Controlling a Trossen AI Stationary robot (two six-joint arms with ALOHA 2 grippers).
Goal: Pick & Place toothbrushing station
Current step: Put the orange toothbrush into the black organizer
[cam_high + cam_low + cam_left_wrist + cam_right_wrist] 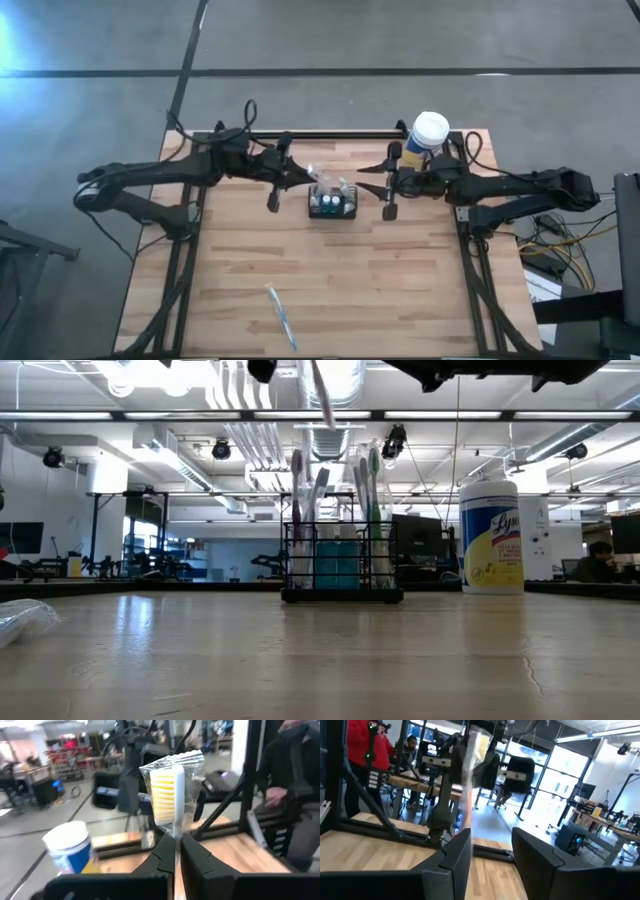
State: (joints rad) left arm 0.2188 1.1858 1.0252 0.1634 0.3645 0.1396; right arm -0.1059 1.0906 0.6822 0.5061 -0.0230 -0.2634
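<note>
The toothbrushing station (pixel 332 203) is a small black wire-mesh holder in the middle of the table. It stands on its base and holds several toothbrushes and two small teal bottles with white caps. My left gripper (pixel 303 177) is just left of it and above it, shut on a toothbrush in a clear wrapper (pixel 169 790). The toothbrush also shows in the low view (pixel 322 398), above the holder. My right gripper (pixel 372 184) hangs open and empty just right of the holder, its fingers (pixel 452 855) only partly apart. My left gripper pinches the wrapped toothbrush between its two fingertips (pixel 165 852), on the stem just below the bristle head (pixel 176 831). The yellow-white bristle head sticks out past the fingertips inside the wrapper. The toothbrush is lifted clear, slanting above the holder.
A white-lidded canister with a yellow label (pixel 428 138) stands at the far right, behind my right arm. Another wrapped toothbrush (pixel 281 316) lies near the table's near edge; its wrapper shows in the low view (pixel 25 622). People show in the room beyond (pixel 367 750).
</note>
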